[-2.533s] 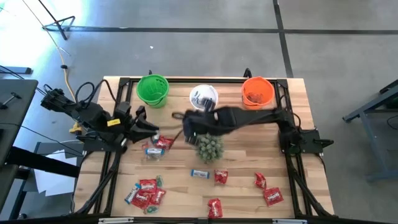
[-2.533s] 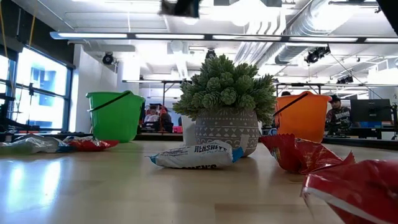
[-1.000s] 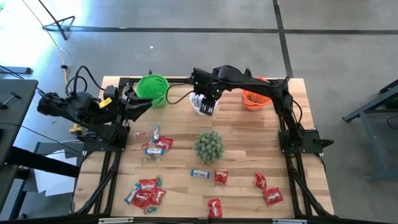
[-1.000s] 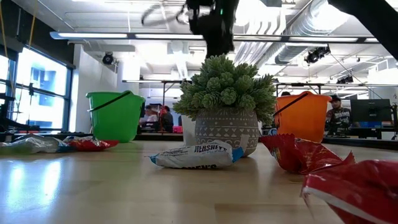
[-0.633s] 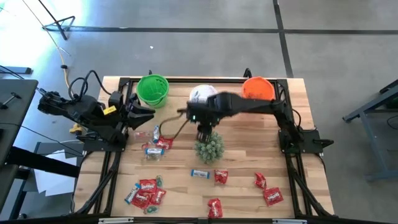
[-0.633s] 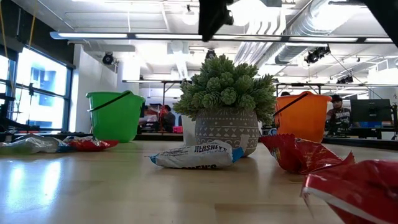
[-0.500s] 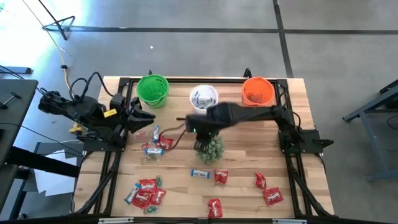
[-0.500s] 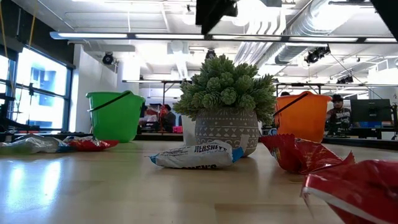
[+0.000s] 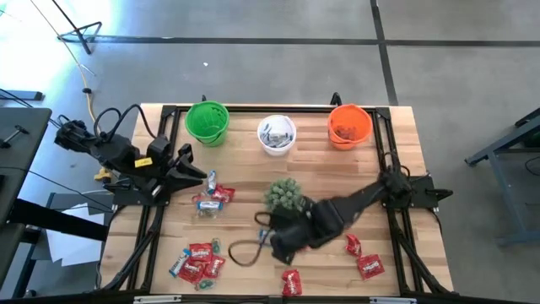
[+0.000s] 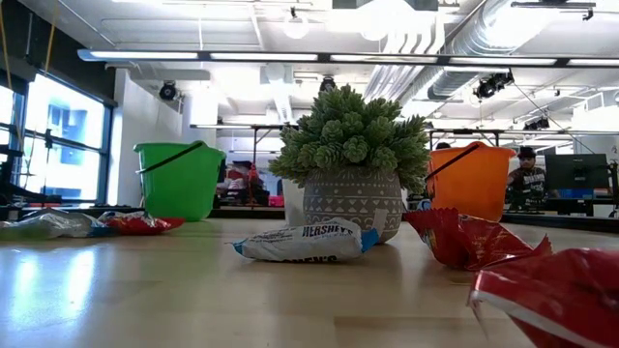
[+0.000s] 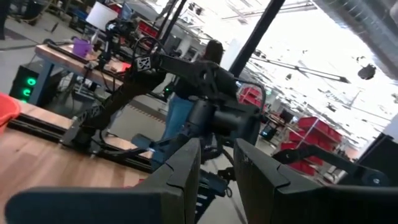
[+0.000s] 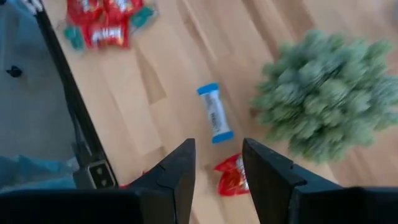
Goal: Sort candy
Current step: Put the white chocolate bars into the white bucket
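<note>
A blue-and-white candy lies flat on the wooden table just in front of the spiky green plant, toward the near edge, its long axis running roughly along the table's width. In the low view the same wrapper lies side-on and reads "HERSHEY'S". Beside it in the right wrist view lies a red candy. More red candies lie near the front edge: a heap toward the front-left corner mixed with blue-and-white ones, one at the middle of the front edge, and two toward the front-right corner. A small mixed cluster sits toward the left edge.

The right gripper hangs above the blue-and-white candy, fingers spread and holding nothing; its arm reaches low across the table from the right edge. The left gripper sits at the left edge beside the small cluster, pointing across the table, fingers parted and empty.

Along the far edge stand a green cup, a white cup holding pale wrappers, and an orange cup holding red ones.
</note>
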